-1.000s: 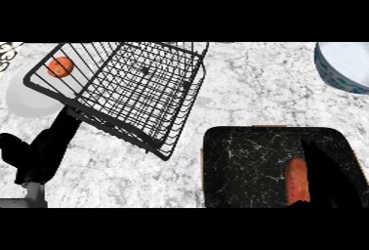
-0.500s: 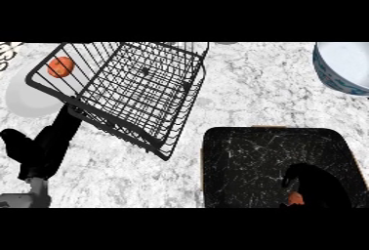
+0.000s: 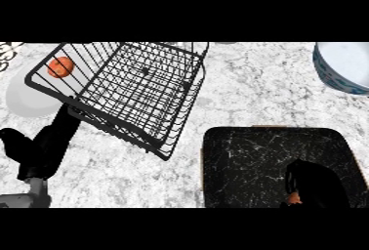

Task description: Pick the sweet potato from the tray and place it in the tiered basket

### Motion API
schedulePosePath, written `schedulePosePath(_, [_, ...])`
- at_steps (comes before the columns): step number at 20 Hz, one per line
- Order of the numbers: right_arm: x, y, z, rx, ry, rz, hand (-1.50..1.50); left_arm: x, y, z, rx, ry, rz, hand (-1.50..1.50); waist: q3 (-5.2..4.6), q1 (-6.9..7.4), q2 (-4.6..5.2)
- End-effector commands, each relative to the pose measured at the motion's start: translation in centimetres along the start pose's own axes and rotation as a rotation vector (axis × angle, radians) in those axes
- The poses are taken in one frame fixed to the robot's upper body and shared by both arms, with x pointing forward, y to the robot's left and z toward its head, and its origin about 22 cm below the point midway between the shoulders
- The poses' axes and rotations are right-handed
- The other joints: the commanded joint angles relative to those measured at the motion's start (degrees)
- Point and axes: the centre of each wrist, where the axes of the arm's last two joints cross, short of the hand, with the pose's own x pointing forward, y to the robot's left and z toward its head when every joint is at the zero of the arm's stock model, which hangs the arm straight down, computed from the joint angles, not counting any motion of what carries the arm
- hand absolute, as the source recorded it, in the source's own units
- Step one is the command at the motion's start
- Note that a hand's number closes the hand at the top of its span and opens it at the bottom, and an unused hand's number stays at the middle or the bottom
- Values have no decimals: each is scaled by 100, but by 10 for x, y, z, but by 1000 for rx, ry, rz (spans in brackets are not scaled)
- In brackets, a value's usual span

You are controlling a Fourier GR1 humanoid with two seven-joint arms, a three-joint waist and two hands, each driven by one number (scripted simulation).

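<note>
The right hand point(image 3: 315, 188) is curling its fingers over the sweet potato point(image 3: 293, 198) on the tray point(image 3: 245, 161), hiding most of it.

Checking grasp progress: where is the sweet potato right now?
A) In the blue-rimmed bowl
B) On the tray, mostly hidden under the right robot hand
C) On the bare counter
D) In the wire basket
B: only a sliver of the sweet potato shows beneath the right robot hand over the tray.

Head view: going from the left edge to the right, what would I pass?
Left hand → orange fruit → wire tiered basket → black tray → right hand over the sweet potato → blue-rimmed bowl.
</note>
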Motion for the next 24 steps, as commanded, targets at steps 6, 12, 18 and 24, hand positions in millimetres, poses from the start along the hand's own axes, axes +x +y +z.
schedulePosePath(6, [-4, -28, 0, -399, -211, -103, 150, -7, -9, -1, 7, -6, 2, 0, 44, -72, 6])
schedulePosePath(12, [11, -79, 33, -619, -421, -457, 150, -11, -7, 6, -13, -7, 4, 0, 43, -58, -6])
schedulePosePath(18, [35, -114, 76, -598, -542, -534, 150, 21, -6, -1, -30, -18, 1, 0, 36, 14, 13])
schedulePosePath(24, [79, -158, 87, -515, -589, -510, 150, -6, -4, 4, -37, -11, 7, 0, 30, 64, 24])
